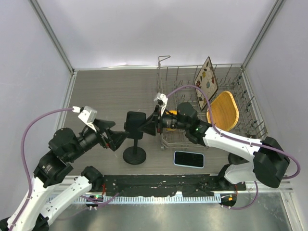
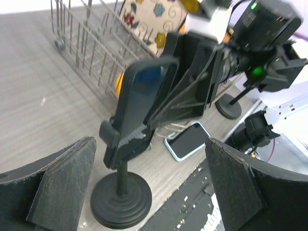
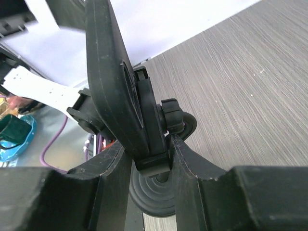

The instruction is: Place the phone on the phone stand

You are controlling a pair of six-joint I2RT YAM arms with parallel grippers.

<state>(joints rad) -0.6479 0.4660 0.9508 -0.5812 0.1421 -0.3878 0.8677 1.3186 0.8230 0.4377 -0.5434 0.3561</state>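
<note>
The black phone stand (image 1: 134, 139) is held with its round base (image 1: 134, 155) in the air above the table's front middle. My right gripper (image 1: 151, 124) is shut on the stand's cradle (image 3: 130, 110) from the right; its fingers (image 3: 192, 183) pinch the cradle's lower edge above the base (image 3: 159, 197). The phone (image 1: 188, 159), dark screen with a light blue rim, lies flat on the table right of the stand; it also shows in the left wrist view (image 2: 187, 140). My left gripper (image 1: 115, 139) is open and empty just left of the stand's post (image 2: 122, 175), touching nothing.
A wire dish rack (image 1: 240, 96) stands at the back right, holding a wooden plate (image 1: 223, 110) and a patterned board (image 1: 207, 79). A black rail (image 1: 159, 183) runs along the near edge. Grey walls close in both sides.
</note>
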